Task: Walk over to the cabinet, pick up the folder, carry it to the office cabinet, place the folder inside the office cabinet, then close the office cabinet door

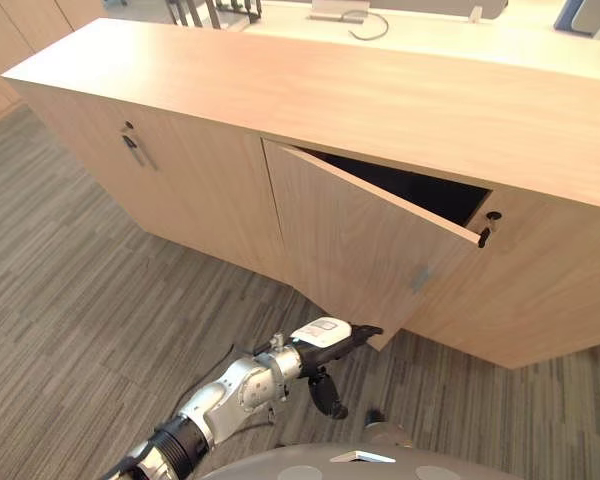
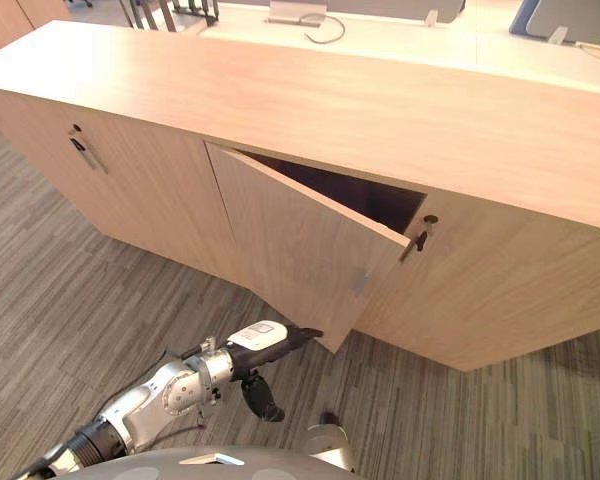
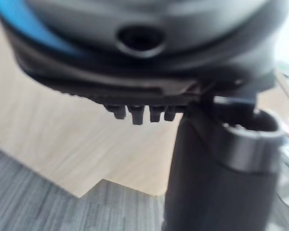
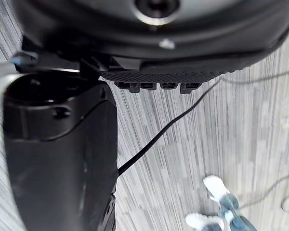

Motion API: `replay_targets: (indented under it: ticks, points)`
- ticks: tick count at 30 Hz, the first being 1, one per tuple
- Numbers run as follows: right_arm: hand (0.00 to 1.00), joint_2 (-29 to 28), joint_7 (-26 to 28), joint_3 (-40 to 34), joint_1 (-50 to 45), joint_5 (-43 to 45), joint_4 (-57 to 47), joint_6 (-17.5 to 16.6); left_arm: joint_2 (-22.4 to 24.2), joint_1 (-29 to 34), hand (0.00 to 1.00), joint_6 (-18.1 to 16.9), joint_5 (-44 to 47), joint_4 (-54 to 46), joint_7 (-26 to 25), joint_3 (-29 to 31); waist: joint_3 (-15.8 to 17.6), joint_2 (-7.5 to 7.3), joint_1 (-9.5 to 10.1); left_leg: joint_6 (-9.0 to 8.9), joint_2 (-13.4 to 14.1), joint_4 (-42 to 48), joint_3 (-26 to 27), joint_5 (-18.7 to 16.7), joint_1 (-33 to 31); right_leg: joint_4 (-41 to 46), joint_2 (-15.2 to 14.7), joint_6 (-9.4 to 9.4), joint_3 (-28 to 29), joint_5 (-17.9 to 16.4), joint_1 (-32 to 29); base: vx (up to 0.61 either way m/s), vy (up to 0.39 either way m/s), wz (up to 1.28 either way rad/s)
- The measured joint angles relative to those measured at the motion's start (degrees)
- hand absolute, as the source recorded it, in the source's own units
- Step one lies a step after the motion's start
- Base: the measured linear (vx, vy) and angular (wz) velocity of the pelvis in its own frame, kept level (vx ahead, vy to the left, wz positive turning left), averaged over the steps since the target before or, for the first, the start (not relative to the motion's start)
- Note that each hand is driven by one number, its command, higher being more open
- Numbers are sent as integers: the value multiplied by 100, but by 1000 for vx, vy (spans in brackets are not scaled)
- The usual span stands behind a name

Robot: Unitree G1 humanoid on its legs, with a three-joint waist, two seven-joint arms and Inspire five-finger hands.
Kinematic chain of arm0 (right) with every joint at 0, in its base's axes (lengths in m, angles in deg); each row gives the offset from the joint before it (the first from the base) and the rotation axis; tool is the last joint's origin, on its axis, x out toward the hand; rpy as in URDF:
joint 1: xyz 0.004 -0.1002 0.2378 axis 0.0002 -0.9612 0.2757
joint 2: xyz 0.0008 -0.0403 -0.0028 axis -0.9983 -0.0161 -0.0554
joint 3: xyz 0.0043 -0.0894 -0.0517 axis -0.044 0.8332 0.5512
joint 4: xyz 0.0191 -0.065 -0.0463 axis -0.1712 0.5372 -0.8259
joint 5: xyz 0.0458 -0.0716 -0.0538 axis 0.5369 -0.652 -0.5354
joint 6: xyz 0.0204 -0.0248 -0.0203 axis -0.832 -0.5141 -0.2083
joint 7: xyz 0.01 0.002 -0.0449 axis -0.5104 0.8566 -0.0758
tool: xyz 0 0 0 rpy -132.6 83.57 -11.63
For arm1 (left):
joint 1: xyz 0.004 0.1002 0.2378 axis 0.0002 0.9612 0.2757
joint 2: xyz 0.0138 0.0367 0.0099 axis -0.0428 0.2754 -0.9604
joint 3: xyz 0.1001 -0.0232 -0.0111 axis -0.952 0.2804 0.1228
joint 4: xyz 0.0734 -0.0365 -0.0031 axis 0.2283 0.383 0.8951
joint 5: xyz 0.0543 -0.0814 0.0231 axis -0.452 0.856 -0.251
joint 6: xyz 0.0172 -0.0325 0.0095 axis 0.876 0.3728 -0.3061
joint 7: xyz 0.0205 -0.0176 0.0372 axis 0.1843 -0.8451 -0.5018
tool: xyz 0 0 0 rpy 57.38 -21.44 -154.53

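The left hand (image 1: 325,338) is held out low, its fingers (image 1: 365,330) straight and laid together and its thumb hanging apart below them. The fingertips are set at the lower free corner of the door (image 1: 360,240) and seem to touch it, though contact cannot be made out for certain. In the left wrist view, pale wood is seen just past the fingers, with carpet under the door's bottom edge.

The door is a flat, square-edged panel of light wood grain. It stands ajar, hinged on its left, and its right edge stands out from the front. A small grey handle (image 1: 485,232) is fixed near its free edge. Behind it a dark wedge of opening (image 1: 410,185) is left; whether the folder lies inside cannot be told.

The office cabinet (image 1: 280,90) is long and low, with a smooth top. A closed door with its own handle (image 1: 135,148) is seen further left. Grey striped carpet (image 1: 80,330) lies open before it.

The right hand (image 4: 58,159) is seen over carpet, fingers (image 4: 154,86) straight and grasping nothing, with a person's pale shoes (image 4: 214,185) near.
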Motion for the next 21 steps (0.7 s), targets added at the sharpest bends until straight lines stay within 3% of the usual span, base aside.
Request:
replay_targets:
  ticks: [2, 4, 7, 9, 13, 14, 15, 17, 19, 20, 21]
  points:
    - [100, -26, -110, -73, 122, 80, -25, 35, 142, 184, 100, 236, 256, 387, -78, 577, -22, -30, 45, -6, 273, 695, -50, -317, -281, 64, 47, -20, -26, -62, -25, -58, -60, 6]
    - [100, -63, -238, -242, 177, 249, -32, 106, 237, 447, 100, 493, 479, 771, -223, 1427, -48, 21, 197, -65, 884, 1824, -120, -827, -703, 113, 312, -60, -40, -120, -45, -71, -124, -7]
    - [100, -115, -278, -438, 184, 440, -5, 199, 304, 761, 100, 725, 708, 1129, -361, 2397, -37, 22, 345, -162, 1364, 2653, -239, -1004, -812, 125, 555, -123, 56, -195, 90, -2, -78, -31]
    - [100, -119, -432, -697, 190, 652, 77, 263, 638, 844, 100, 1009, 1233, 1895, -661, 3525, 3, 74, 467, -142, 1655, 3352, -860, -982, -1001, 79, 765, -150, 219, -208, 250, 32, -70, -38]
    - [100, -91, -761, -930, 438, 731, 132, 389, 975, 1026, 100, 1199, 2772, 3024, -1128, 4751, 142, 92, 675, -117, 1511, 3916, -1830, -544, -1063, 63, 834, -238, 871, -156, 330, 22, -29, -80]
    - [100, -103, -852, -938, 618, 736, 155, 422, 1094, 1147, 100, 1203, 3160, 3373, -1165, 5019, 222, -13, 762, -164, 1227, 4005, -2418, -517, -1148, 36, 764, -254, 1161, -135, 375, 48, 66, -115]
    - [100, -35, -933, -986, 758, 735, 181, 464, 1255, 1289, 100, 1209, 3363, 3660, -1169, 5144, 262, 61, 841, -232, 875, 3579, -3019, -869, -1036, 37, 719, -267, 1478, -127, 318, 46, 110, -111]
    - [100, 67, -1065, -984, 946, 733, 136, 445, 1544, 1440, 100, 1212, 3723, 3915, -1171, 5338, 335, 175, 934, -267, 500, 2794, -3552, -1093, -938, 68, 687, -237, 1896, -62, 189, 15, 160, -98]
    - [100, 112, -1140, -942, 975, 727, -96, 426, 1832, 1480, 100, 1199, 4025, 3921, -1189, 5662, 355, 281, 1064, -357, 413, 1884, -3853, -1029, -827, 91, 733, -100, 2120, -54, 56, -23, 237, -88]
    - [100, 123, -1181, -893, 1017, 720, -138, 444, 1898, 1533, 100, 1201, 4186, 3962, -1185, 5817, 386, 246, 1137, -459, 350, 1757, -3726, -872, -695, 65, 724, -26, 2265, -47, 39, -6, 219, -59]
    - [100, 101, -1194, -863, 1011, 725, -142, 447, 1910, 1558, 100, 1188, 4275, 3948, -1164, 5906, 359, 255, 1120, -403, 298, 1680, -3675, -888, -657, -9, 651, -11, 2256, -28, 85, 43, 254, -57]
